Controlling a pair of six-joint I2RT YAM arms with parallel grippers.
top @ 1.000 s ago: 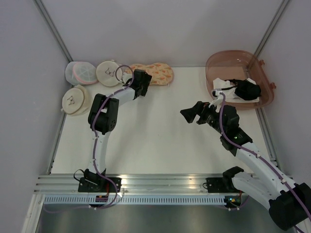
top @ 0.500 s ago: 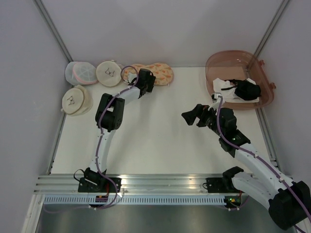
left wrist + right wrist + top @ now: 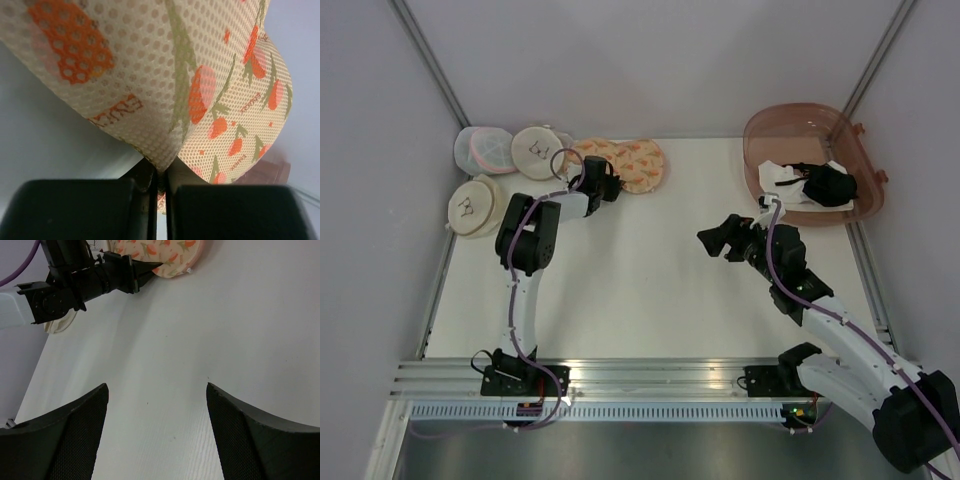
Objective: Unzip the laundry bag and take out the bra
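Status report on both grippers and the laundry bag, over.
Left gripper shut, pinching a fold of the laundry bag. Right gripper open over the table, apart from the bag. Bra not in view. Nothing in the way.

The left arm (image 3: 525,300) and the right arm (image 3: 845,335) are white tubes with fat black joints. A thin purple cable (image 3: 508,310) runs along each. The bases (image 3: 510,375) are black. The right fingers (image 3: 60,440) are black with tiny dots

This is a robot test cell in a lab. Plain pale panels (image 3: 650,60) on bare metal struts (image 3: 428,60) enclose a white table (image 3: 650,290), and a slotted aluminium rail (image 3: 650,372) runs along 6 o'clock.
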